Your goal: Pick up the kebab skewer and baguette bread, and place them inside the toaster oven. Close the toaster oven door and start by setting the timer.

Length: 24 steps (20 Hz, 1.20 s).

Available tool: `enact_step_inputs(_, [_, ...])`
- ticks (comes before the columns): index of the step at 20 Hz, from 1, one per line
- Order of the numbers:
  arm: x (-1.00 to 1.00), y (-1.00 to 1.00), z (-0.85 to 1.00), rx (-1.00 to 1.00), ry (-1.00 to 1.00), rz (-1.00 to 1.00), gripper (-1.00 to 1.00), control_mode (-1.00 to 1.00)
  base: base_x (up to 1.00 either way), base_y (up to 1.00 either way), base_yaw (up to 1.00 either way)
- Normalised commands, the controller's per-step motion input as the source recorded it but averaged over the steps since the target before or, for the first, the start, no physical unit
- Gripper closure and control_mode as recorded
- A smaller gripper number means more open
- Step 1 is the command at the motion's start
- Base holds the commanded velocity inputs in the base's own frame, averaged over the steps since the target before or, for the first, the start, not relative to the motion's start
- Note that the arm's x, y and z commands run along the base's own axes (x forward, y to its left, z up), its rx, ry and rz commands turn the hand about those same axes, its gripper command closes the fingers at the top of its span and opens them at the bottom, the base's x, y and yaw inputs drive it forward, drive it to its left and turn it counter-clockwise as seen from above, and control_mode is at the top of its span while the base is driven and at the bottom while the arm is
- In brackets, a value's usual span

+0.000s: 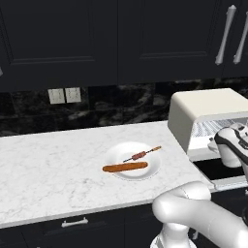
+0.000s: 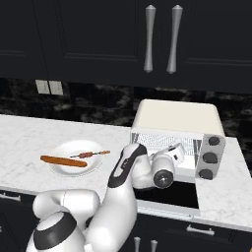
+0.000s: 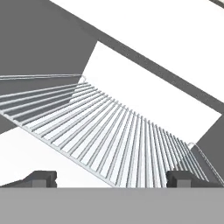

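- A white plate (image 1: 151,170) is being carried by the marble counter (image 1: 48,164), left of the oven and near the counter's front edge.
- The baguette bread (image 1: 125,167) is being held on the near part of that plate, lying lengthwise left to right.
- The kebab skewer (image 1: 141,155) is being held on the same plate just behind the baguette, angled so its right end is pointing farther back and reaching over the plate's rim.
- The two foods are being kept close together; whether they are touching cannot be told.
- The toaster oven (image 2: 177,118) is being supported on the right part of the counter, against the dark backsplash.
- The toaster oven door (image 2: 170,194) is being held open, folded down flat toward the near side, its dark glass facing up.
- The wire rack (image 3: 109,131) inside the oven is being viewed at a tilt by the hand camera.
- The gripper (image 3: 111,178) is being held at the oven's mouth, just in front of the rack, with its fingers spread wide and nothing between them.
- Three dark knobs (image 2: 209,158) are being shown in a column on the oven's right front panel.
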Motion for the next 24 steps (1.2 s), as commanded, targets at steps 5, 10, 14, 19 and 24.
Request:
enact_step_inputs(5, [0.09,-0.11,-0.24,0.00,0.00,0.00,-1.00,-1.00,0.00,0.00,0.00])
enact_step_inputs(10, [0.25,-0.18,-0.06,0.00,0.00,0.00,-1.00,-1.00,0.00,0.00,0.00])
enact_step_inputs(14, [0.20,-0.17,-0.03,0.00,-0.01,0.00,-1.00,-1.00,0.00,0.00,0.00])
enact_step_inputs(19, [0.18,-0.03,-0.20,0.00,0.00,0.00,-1.00,-1.00,0.00,0.00,0.00])
enact_step_inputs(24, [0.02,0.03,-0.14,0.00,0.00,0.00,1.00,-1.00,0.00,0.00,0.00])
